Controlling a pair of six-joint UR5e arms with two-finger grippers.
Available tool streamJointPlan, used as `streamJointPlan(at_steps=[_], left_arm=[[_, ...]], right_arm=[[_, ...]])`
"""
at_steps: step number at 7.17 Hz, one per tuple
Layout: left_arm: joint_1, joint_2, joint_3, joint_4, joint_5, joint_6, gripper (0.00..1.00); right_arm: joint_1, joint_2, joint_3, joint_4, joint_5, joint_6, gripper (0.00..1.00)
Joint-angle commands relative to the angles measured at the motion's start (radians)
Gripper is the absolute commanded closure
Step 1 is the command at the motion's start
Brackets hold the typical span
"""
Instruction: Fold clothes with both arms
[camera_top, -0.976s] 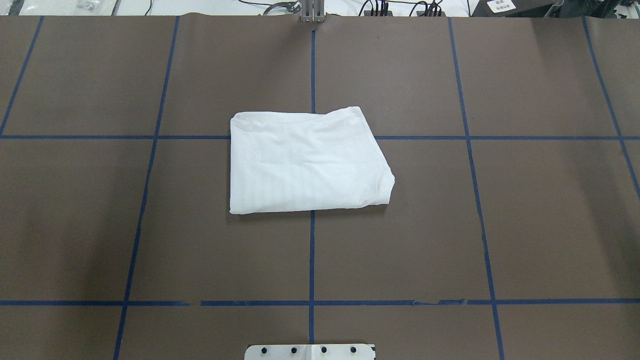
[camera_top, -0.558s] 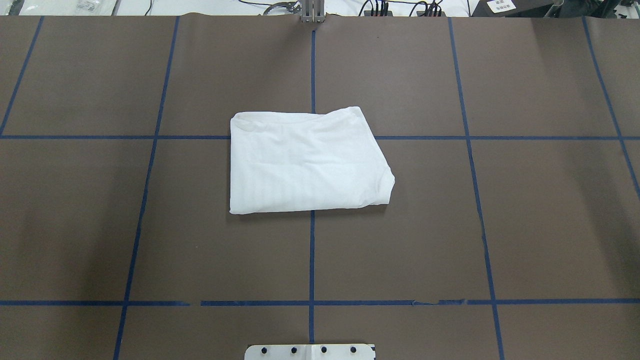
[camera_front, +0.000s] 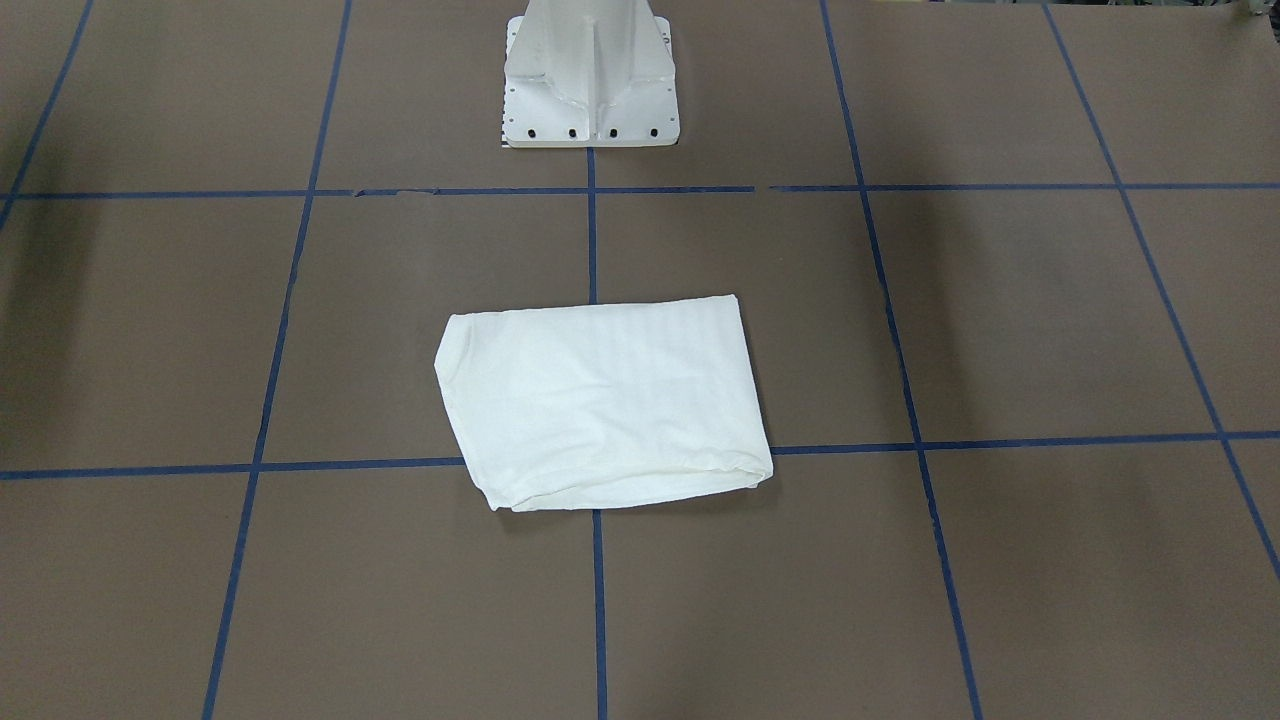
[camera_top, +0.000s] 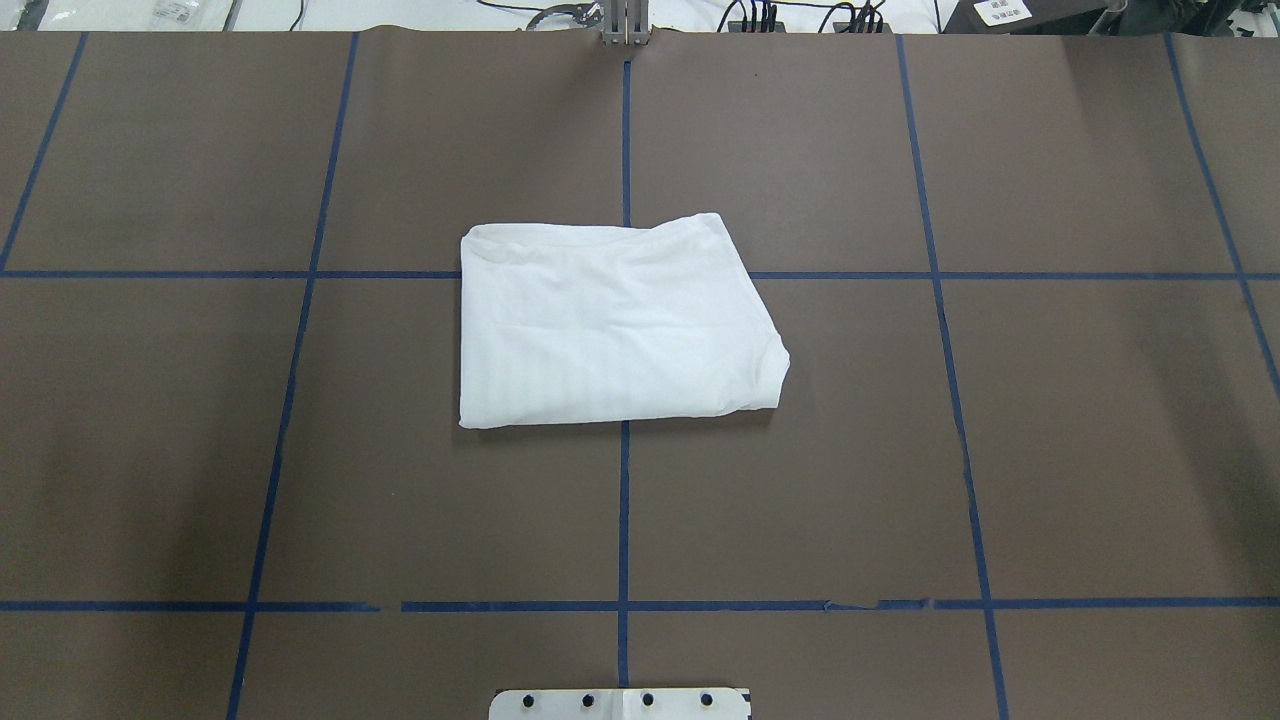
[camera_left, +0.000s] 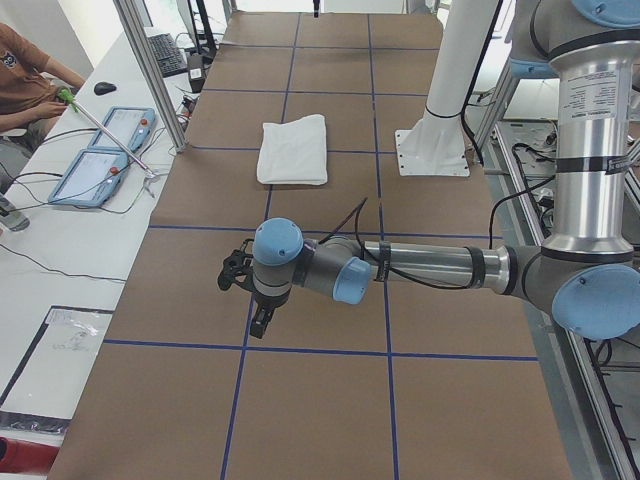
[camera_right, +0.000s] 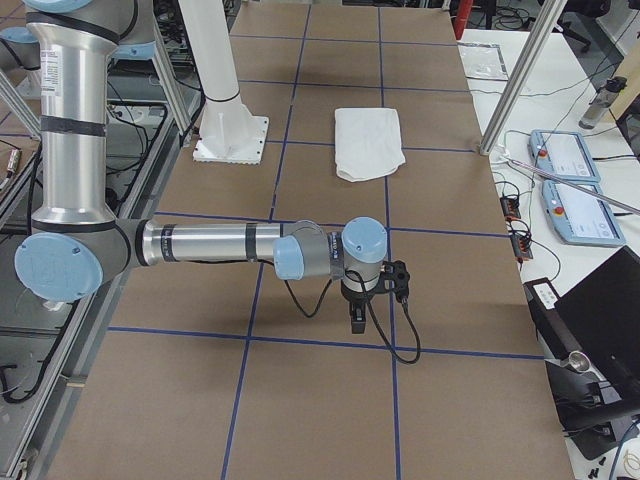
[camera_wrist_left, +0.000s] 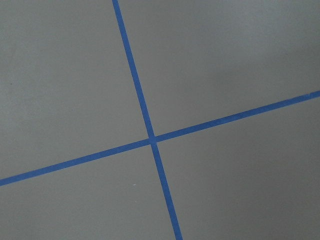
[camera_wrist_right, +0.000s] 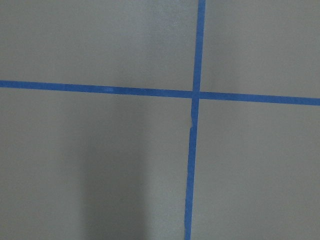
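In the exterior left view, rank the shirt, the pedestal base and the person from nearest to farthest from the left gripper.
From the left gripper:
1. Shirt, mid-view, beyond the gripper.
2. Pedestal base, right of the shirt, on the robot's side.
3. Person, in the view's upper-left corner.

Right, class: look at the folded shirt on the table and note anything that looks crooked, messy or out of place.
The shirt is folded, but not squarely: in the overhead view its left edge runs straight while its right edge slants outward, ending in a bulging corner on its near side. Nothing looks spilled or damaged.
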Motion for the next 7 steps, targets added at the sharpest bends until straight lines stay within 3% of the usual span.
streamJointPlan(at_steps=[1, 7], left_arm=[[0.002, 0.001, -0.028, -0.001, 0.001, 0.0, 0.0], [0.002, -0.012, -0.046, -0.006, 0.005, -0.034, 0.01]], right_arm=[[-0.001, -0.003, -0.003, 0.0, -0.004, 0.004, 0.0], [0.0, -0.01, 0.004, 0.002, 0.008, 0.01, 0.0]])
